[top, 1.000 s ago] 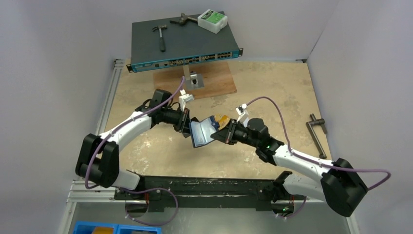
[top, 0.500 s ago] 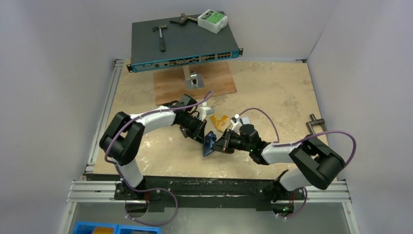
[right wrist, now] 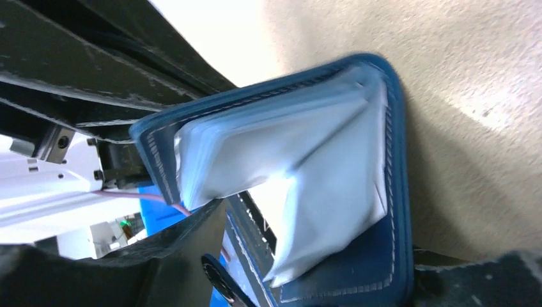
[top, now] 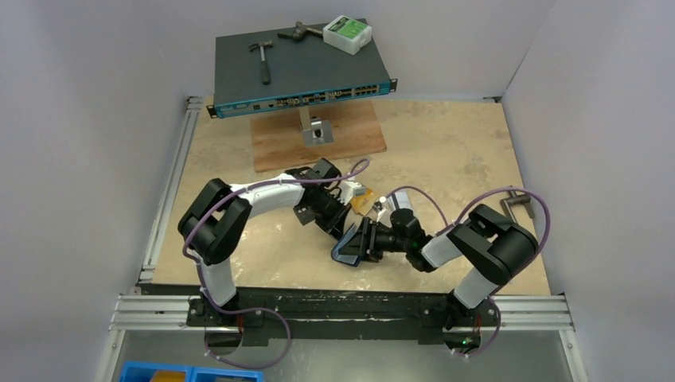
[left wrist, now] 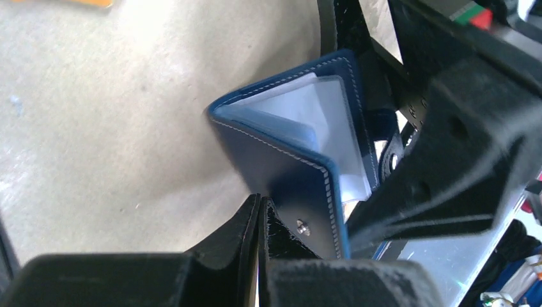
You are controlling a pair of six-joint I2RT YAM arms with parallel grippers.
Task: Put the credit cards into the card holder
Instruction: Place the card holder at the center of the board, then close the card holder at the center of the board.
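Observation:
The card holder [top: 349, 245], navy blue with clear sleeves inside, stands half folded on the table between both grippers. My left gripper [left wrist: 260, 199] is shut, its tips pinching the lower edge of the card holder [left wrist: 287, 173] cover beside the snap stud. My right gripper [right wrist: 319, 236] is open, and the card holder [right wrist: 377, 192] sits loosely between its fingers, with the sleeves fanned out. Orange-gold credit cards [top: 362, 200] lie on the table just behind the grippers. An edge of these credit cards [left wrist: 70, 2] shows at the top of the left wrist view. A white-grey card with a dark stripe also lies behind the right gripper.
A network switch [top: 298, 76] at the back carries a hammer [top: 263, 60] and a white box [top: 346, 33]. In front of it lies a wooden board [top: 350, 139] with a metal block [top: 316, 131]. A metal handle tool [top: 517, 203] lies at the right. A blue bin [top: 191, 372] sits below the table.
Both grippers came down and nearer with the card holder, which folded from spread open to half shut. The right gripper has opened and released its side. The left stays shut.

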